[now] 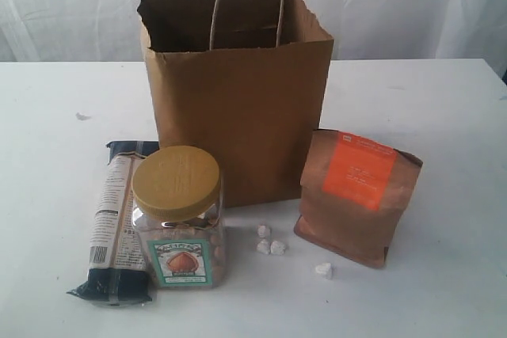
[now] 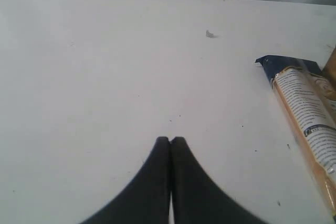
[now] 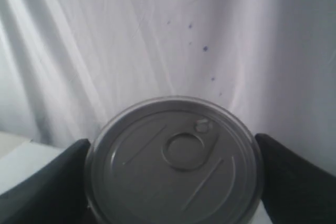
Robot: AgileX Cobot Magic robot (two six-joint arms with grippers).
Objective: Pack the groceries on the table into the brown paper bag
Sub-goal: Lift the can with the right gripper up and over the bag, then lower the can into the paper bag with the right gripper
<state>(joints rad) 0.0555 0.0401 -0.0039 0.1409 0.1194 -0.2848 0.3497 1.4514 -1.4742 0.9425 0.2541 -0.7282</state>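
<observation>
Right wrist view: right pincer clamps the dark tin can, one finger each side, ring-pull lid facing camera. Left wrist view: left pincer closed, empty, over the table; long packet lies ahead, off to one side.

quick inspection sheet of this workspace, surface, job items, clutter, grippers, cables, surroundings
surface: white table, a few small marks
job's things: brown paper bag upright, mouth open; long packet lying flat beside the upright nut jar; orange-labelled pouch standing right of the bag; tin can held off the table
clutter: white crumbs in front of the bag
grippers: left gripper shut, empty, over bare table; right gripper shut on the tin can
cables: nothing seen
surroundings: white curtain behind the table
</observation>
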